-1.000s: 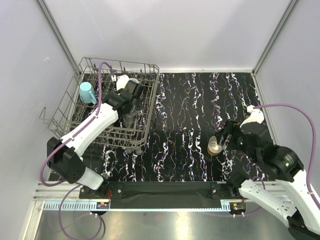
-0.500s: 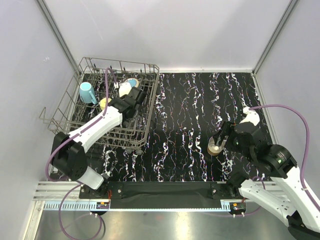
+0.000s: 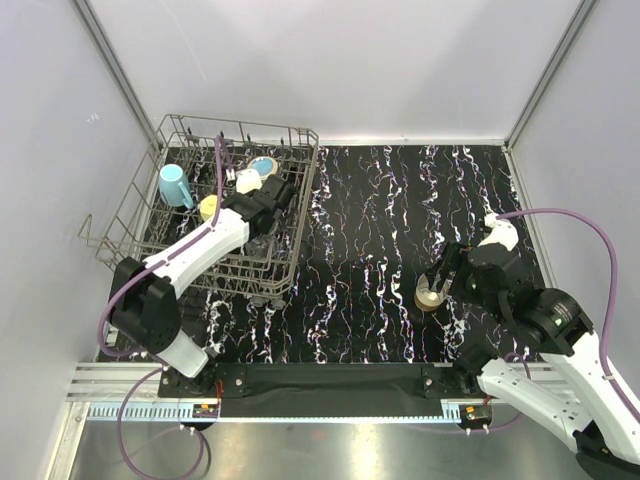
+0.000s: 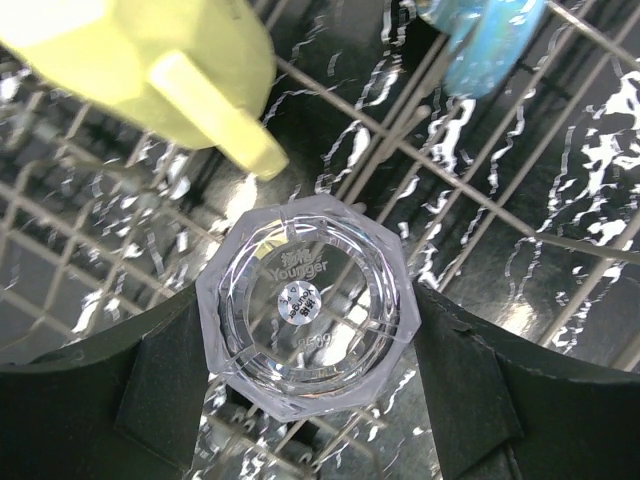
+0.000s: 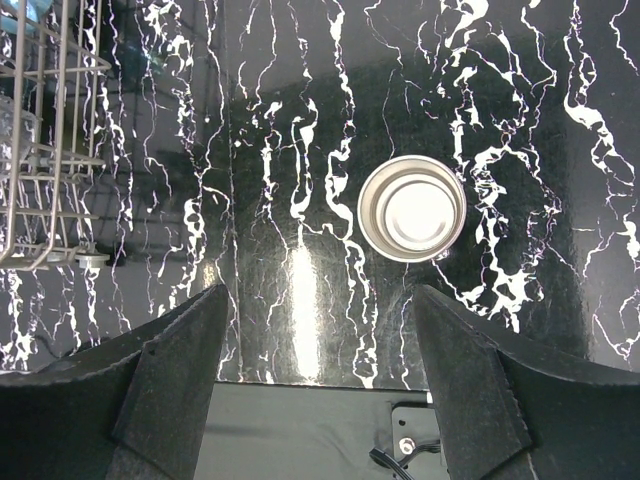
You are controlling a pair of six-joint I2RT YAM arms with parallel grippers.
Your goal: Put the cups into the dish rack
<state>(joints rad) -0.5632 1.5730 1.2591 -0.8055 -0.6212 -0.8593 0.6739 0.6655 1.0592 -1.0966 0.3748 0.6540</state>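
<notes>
Left tool (image 4: 310,345) is partly spread, pads clamped on the clear glass tumbler (image 4: 305,300), base toward the camera, inside the dish rack (image 3: 305,190). Yellow mug (image 4: 150,60) at its 10 o'clock. Best bet: lower straight between the thin wire tines and release only once seated, since the glass is slick and eight-sided. Right tool (image 5: 318,292) wide, empty, over the marbled worktop (image 5: 300,150). Shiny round metal cup (image 5: 412,208) upright at 1 o'clock, untouched.

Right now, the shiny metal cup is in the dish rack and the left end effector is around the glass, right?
No. The shiny metal cup sits on the black table, outside the dish rack, as the right wrist view shows. The glass part is right.
</notes>
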